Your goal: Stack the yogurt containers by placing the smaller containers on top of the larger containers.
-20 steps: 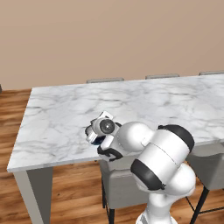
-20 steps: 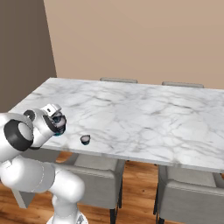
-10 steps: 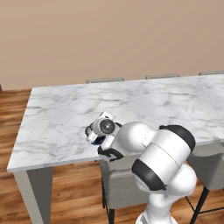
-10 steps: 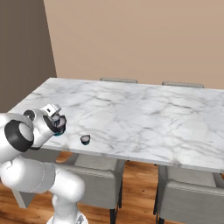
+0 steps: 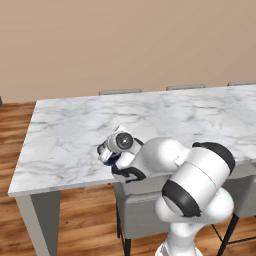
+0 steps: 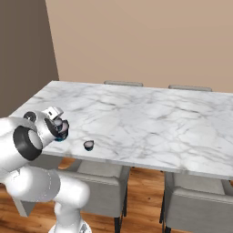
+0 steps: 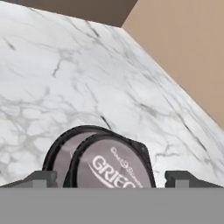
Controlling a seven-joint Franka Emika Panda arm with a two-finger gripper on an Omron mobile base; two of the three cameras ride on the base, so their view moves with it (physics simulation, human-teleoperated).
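In the hand view, a medium yogurt container with a pale printed top sits right in front of the camera. Close behind it shows the dark rim of the larger container. My gripper is open, its fingertips standing wide on either side of the medium cup with a gap to it. From the right base, the hand hangs over these two cups near the table's front left. The tiny container stands alone to their right by the front edge. In the left base view the hand hides most of the cups.
The marble table stretches far to the right and back. Grey chairs are tucked under its near edge, and more chair backs show along the far side. A tan wall stands behind.
The jaws have spread apart from shut and let go of the medium cup. The arm has shifted a little, and the cups have stayed in place.
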